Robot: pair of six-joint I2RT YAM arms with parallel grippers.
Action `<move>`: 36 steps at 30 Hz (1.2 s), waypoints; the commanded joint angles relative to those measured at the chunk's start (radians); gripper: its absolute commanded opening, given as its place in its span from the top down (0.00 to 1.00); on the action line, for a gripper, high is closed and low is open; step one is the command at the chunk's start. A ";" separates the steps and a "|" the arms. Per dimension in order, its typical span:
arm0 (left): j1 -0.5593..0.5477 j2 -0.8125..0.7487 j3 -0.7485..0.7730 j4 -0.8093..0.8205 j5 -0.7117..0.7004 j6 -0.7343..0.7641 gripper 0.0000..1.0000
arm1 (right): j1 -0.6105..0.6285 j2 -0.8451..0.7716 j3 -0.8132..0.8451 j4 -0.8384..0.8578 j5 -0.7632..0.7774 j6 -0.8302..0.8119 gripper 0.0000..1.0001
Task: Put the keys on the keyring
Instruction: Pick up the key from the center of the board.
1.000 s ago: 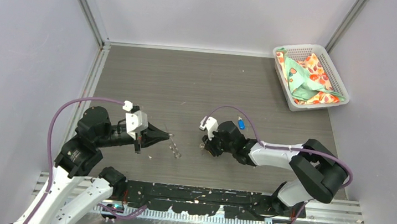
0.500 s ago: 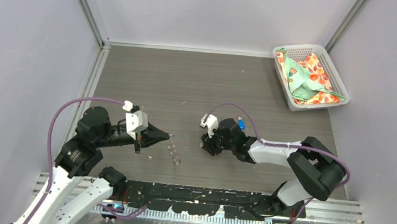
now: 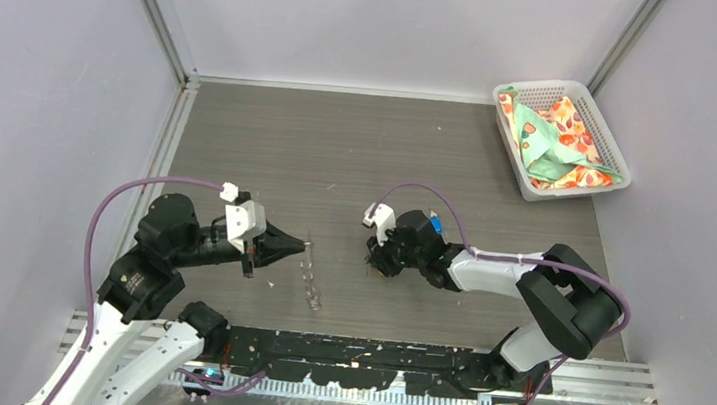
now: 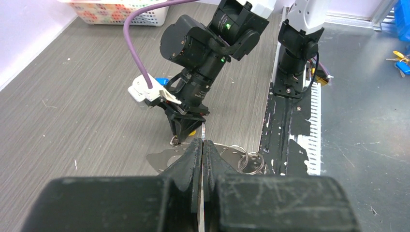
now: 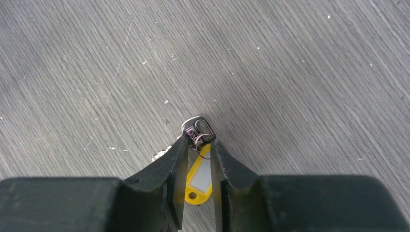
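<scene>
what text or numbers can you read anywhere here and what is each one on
No legible text in any view.
yellow key: its white label window looks blank.
metal end of that key: dark marks, too small and blurred to read.
cloth in the basket: printed pattern only, no words.

We log yellow-headed key (image 5: 199,178) lying flat, blue-headed key (image 3: 436,225) nearby, keyring (image 3: 311,283) with small silver rings apart to their left.
</scene>
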State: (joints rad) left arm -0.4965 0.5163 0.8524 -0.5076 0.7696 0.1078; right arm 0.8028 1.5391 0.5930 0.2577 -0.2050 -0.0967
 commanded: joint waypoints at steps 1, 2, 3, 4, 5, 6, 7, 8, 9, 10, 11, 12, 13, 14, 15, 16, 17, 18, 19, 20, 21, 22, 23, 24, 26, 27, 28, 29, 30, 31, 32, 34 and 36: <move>-0.002 -0.010 0.033 0.027 0.000 -0.014 1.00 | -0.002 -0.010 0.020 0.017 -0.005 0.014 0.70; -0.002 -0.010 0.035 0.028 0.000 -0.016 1.00 | -0.002 -0.012 0.019 0.019 -0.003 0.015 0.70; -0.002 -0.009 0.037 0.028 0.000 -0.018 1.00 | -0.002 -0.014 0.019 0.020 0.000 0.015 0.70; -0.002 -0.007 0.038 0.029 0.001 -0.019 1.00 | -0.002 -0.015 0.020 0.020 0.003 0.015 0.72; -0.002 -0.006 0.039 0.029 0.002 -0.020 1.00 | -0.002 -0.017 0.022 0.021 0.009 0.017 0.74; -0.002 -0.005 0.040 0.030 0.003 -0.020 1.00 | -0.002 -0.021 0.022 0.022 0.014 0.017 0.77; -0.002 -0.004 0.040 0.030 0.003 -0.021 1.00 | -0.002 -0.026 0.022 0.023 0.017 0.017 0.80; -0.002 -0.004 0.041 0.029 0.004 -0.021 1.00 | -0.002 -0.034 0.023 0.023 0.018 0.017 0.83; -0.002 -0.004 0.042 0.029 0.003 -0.021 1.00 | -0.002 -0.042 0.024 0.024 0.020 0.017 0.89; -0.002 -0.004 0.043 0.028 0.002 -0.022 1.00 | -0.002 -0.052 0.022 0.025 0.022 0.017 0.96; -0.002 -0.003 0.043 0.026 0.002 -0.021 1.00 | -0.002 -0.065 0.020 0.026 0.023 0.018 0.99; -0.002 -0.002 0.043 0.027 0.002 -0.020 1.00 | -0.002 -0.079 0.018 0.026 0.024 0.022 0.99; -0.002 -0.002 0.043 0.027 0.002 -0.022 1.00 | -0.003 -0.093 0.017 0.026 0.023 0.027 0.99; -0.002 -0.002 0.042 0.027 0.002 -0.024 1.00 | -0.004 -0.104 0.016 0.024 0.017 0.030 0.99; -0.002 -0.001 0.039 0.026 0.003 -0.026 1.00 | -0.004 -0.115 0.017 0.015 0.007 0.033 0.99; -0.002 -0.001 0.037 0.026 0.003 -0.027 1.00 | -0.004 -0.128 0.020 0.002 -0.001 0.037 0.99; -0.002 -0.002 0.035 0.028 0.003 -0.029 1.00 | -0.004 -0.147 0.021 -0.009 -0.006 0.040 0.99; -0.002 -0.002 0.033 0.028 0.003 -0.030 1.00 | -0.004 -0.161 0.017 -0.013 -0.007 0.047 0.99; -0.002 -0.002 0.032 0.029 0.002 -0.032 1.00 | -0.004 -0.172 0.014 -0.013 -0.006 0.052 0.99; -0.002 -0.002 0.031 0.031 0.002 -0.033 1.00 | -0.004 -0.188 0.007 -0.014 0.000 0.054 0.99; -0.002 -0.001 0.030 0.034 0.003 -0.035 1.00 | -0.004 -0.197 -0.001 -0.014 0.003 0.058 0.99; -0.002 -0.001 0.030 0.038 0.001 -0.038 1.00 | -0.006 -0.201 -0.005 -0.017 0.003 0.062 0.99; -0.002 0.000 0.030 0.039 0.003 -0.040 1.00 | -0.005 -0.203 -0.008 -0.020 -0.003 0.067 0.99; -0.002 0.002 0.030 0.040 0.003 -0.040 1.00 | -0.005 -0.204 -0.009 -0.022 -0.014 0.075 0.99; -0.002 0.001 0.027 0.038 0.002 -0.040 1.00 | -0.005 -0.212 -0.012 -0.010 -0.063 0.095 0.99; -0.001 0.000 0.026 0.034 0.000 -0.036 1.00 | -0.006 -0.219 -0.012 -0.005 -0.091 0.128 0.99; -0.002 -0.002 0.021 0.031 -0.004 -0.031 1.00 | -0.006 -0.232 -0.008 -0.003 -0.115 0.151 0.99; -0.002 -0.003 0.016 0.029 -0.011 -0.027 1.00 | -0.005 -0.254 -0.007 -0.003 -0.143 0.173 0.99; -0.002 -0.005 0.009 0.027 -0.014 -0.020 1.00 | -0.006 -0.281 -0.007 0.000 -0.170 0.198 0.99; -0.002 -0.005 0.002 0.027 -0.018 -0.014 1.00 | -0.005 -0.315 -0.006 0.001 -0.194 0.224 0.99; -0.002 -0.004 -0.005 0.027 -0.023 -0.007 1.00 | -0.004 -0.351 -0.005 0.003 -0.223 0.261 0.99; -0.002 0.001 -0.020 0.017 -0.027 0.022 1.00 | -0.004 -0.414 0.005 0.013 -0.280 0.328 0.99; -0.002 0.001 -0.043 0.021 -0.043 0.049 1.00 | -0.002 -0.466 0.014 0.043 -0.326 0.400 0.99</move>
State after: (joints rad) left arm -0.4965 0.5159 0.8379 -0.5072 0.7521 0.1055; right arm 0.8009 1.1858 0.5846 0.2134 -0.3904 0.1394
